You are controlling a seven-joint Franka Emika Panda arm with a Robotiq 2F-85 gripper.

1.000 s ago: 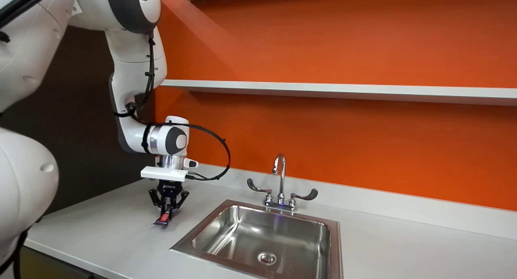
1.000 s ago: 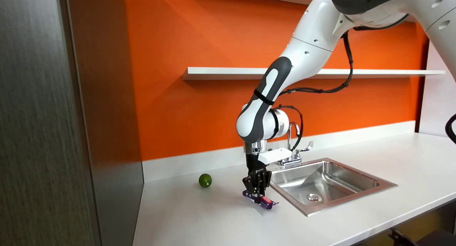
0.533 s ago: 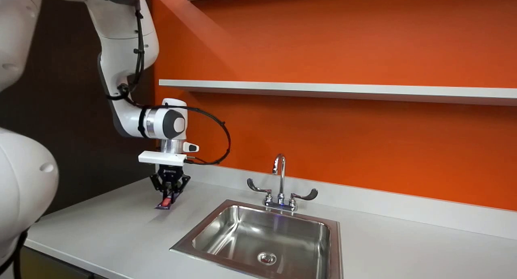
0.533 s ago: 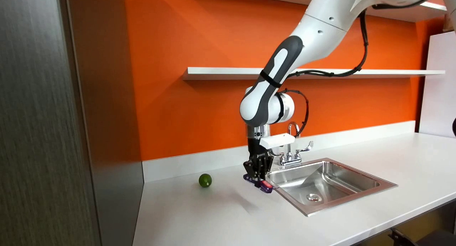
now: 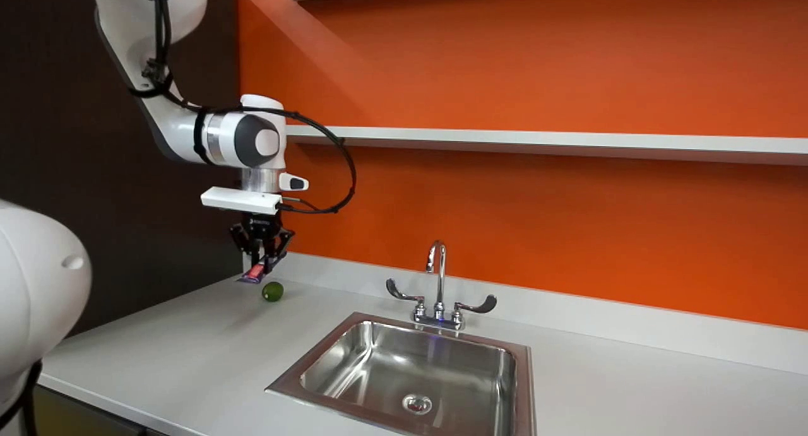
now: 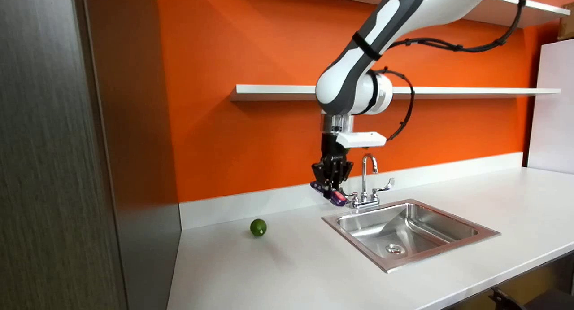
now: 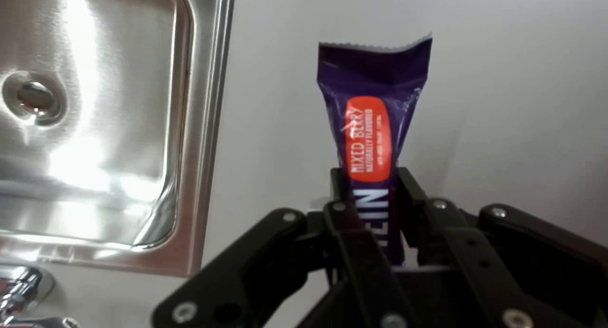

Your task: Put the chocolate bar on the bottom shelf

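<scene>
The chocolate bar, a purple wrapper with a red label, is in the wrist view (image 7: 368,133) and in both exterior views (image 5: 255,271) (image 6: 338,198). My gripper (image 7: 370,185) is shut on the bar's middle, one finger on each long side. The bar's near end is partly hidden by the gripper. In an exterior view the gripper (image 6: 331,184) holds the bar in the air above the countertop, roughly level. The bottom shelf, a long white board on the orange wall, shows in both exterior views (image 5: 543,137) (image 6: 273,91); the gripper hangs lower than it in the picture.
A steel sink (image 5: 315,355) with a faucet (image 5: 440,278) is set in the pale countertop (image 5: 177,366). A green ball (image 6: 258,227) lies on the counter near the back wall. A higher shelf (image 6: 529,7) is above. A dark cabinet side (image 6: 130,144) stands at the left.
My gripper has risen from the countertop with the bar in it. In an exterior view the green ball, hidden before, now shows below the gripper. The ball has not moved.
</scene>
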